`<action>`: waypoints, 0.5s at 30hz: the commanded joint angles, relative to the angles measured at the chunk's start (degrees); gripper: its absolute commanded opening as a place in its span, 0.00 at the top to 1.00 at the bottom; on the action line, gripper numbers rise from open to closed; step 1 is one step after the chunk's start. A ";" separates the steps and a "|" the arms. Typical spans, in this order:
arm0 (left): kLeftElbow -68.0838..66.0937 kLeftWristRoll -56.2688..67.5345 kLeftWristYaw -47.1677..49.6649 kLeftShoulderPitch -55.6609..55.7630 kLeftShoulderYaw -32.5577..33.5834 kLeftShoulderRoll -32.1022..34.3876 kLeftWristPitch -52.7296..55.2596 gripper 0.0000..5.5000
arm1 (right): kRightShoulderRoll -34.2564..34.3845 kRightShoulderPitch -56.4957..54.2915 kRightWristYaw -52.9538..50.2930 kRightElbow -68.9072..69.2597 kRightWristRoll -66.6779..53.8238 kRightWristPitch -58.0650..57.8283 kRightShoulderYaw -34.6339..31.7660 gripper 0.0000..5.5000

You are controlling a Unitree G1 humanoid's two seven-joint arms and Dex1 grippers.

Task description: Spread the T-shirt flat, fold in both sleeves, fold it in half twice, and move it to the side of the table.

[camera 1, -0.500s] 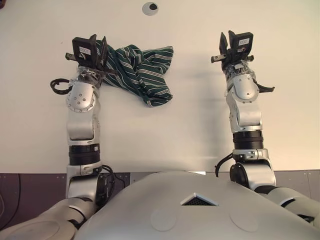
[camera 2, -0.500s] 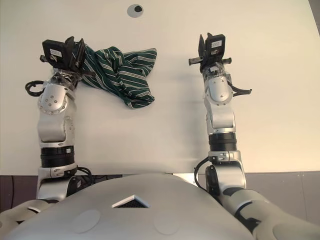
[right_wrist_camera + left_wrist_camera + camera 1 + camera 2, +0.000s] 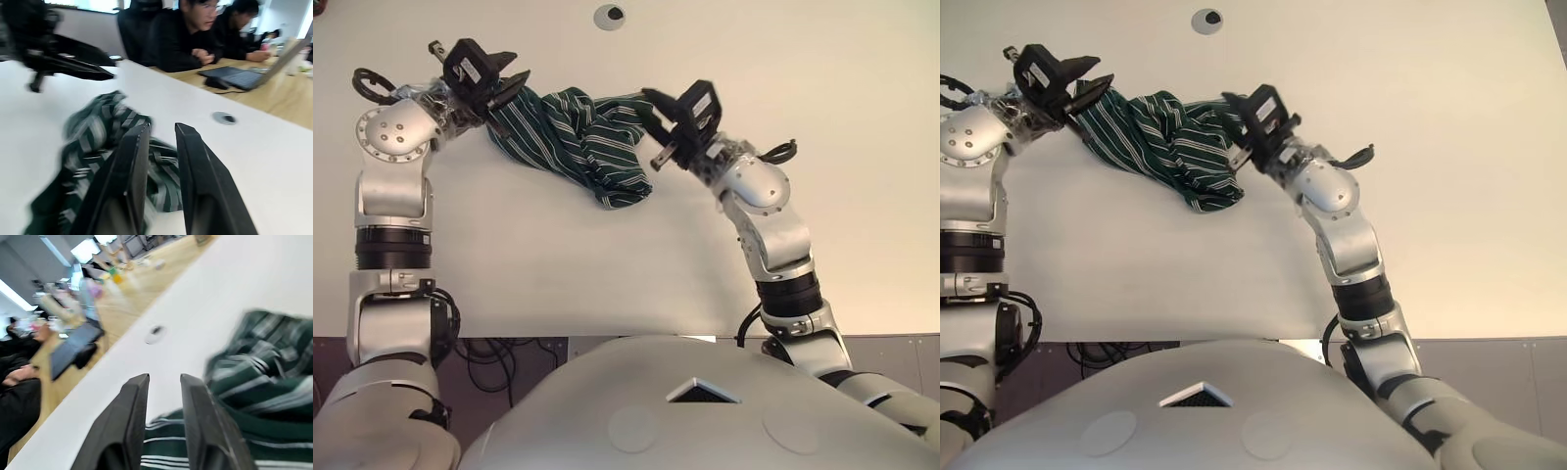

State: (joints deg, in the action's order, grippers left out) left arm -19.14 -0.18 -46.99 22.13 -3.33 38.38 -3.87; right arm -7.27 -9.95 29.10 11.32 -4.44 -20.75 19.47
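A green T-shirt with white stripes [image 3: 578, 142] lies crumpled in a heap on the white table [image 3: 862, 78], left of centre. My left gripper [image 3: 514, 86] is at the heap's left end, angled in from the left. It is open by a narrow gap, and cloth lies at the base of its fingers [image 3: 132, 421] in the left wrist view. My right gripper [image 3: 653, 127] reaches in from the right and stands open against the heap's right edge. The shirt [image 3: 98, 147] lies just beyond its fingers [image 3: 195, 176].
A round cable hole [image 3: 607, 16] sits in the table beyond the shirt. Bare tabletop stretches to the right of the heap and in front of it, down to the near edge [image 3: 636, 333].
My right gripper has swung left across the table to the shirt's right edge. The left arm's elbow has moved outward, turning its gripper toward the heap. The shirt has not visibly moved.
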 commanded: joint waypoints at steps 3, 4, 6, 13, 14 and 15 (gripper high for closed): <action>-12.19 -6.53 -12.03 11.74 -7.39 5.38 -7.85 0.79 | -2.93 -3.83 6.13 3.13 -2.63 -15.88 4.13 0.83; -14.04 -6.99 -14.30 13.58 -8.33 5.61 -8.29 0.79 | -3.33 -4.27 7.02 3.63 -3.06 -17.83 4.66 0.83; -17.92 -8.85 -17.68 16.48 -10.33 6.52 -10.68 0.79 | -4.04 -5.22 8.59 4.59 -4.28 -21.64 5.90 0.83; -35.17 -15.95 -21.51 27.72 -15.99 5.56 -18.95 0.79 | -5.16 -5.81 9.91 7.41 -6.48 -30.31 8.19 0.83; -36.52 -16.67 -21.18 28.34 -16.36 5.58 -20.00 0.79 | -5.30 -5.78 9.79 7.73 -6.50 -30.86 8.59 0.83; -37.92 -17.20 -21.09 29.11 -16.64 5.16 -20.86 0.79 | -5.50 -5.75 9.63 7.99 -6.33 -31.34 8.98 0.83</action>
State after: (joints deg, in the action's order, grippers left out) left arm -54.44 -16.01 -68.57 48.97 -19.06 44.13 -22.89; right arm -12.08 -15.09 39.10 18.00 -9.79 -50.59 27.53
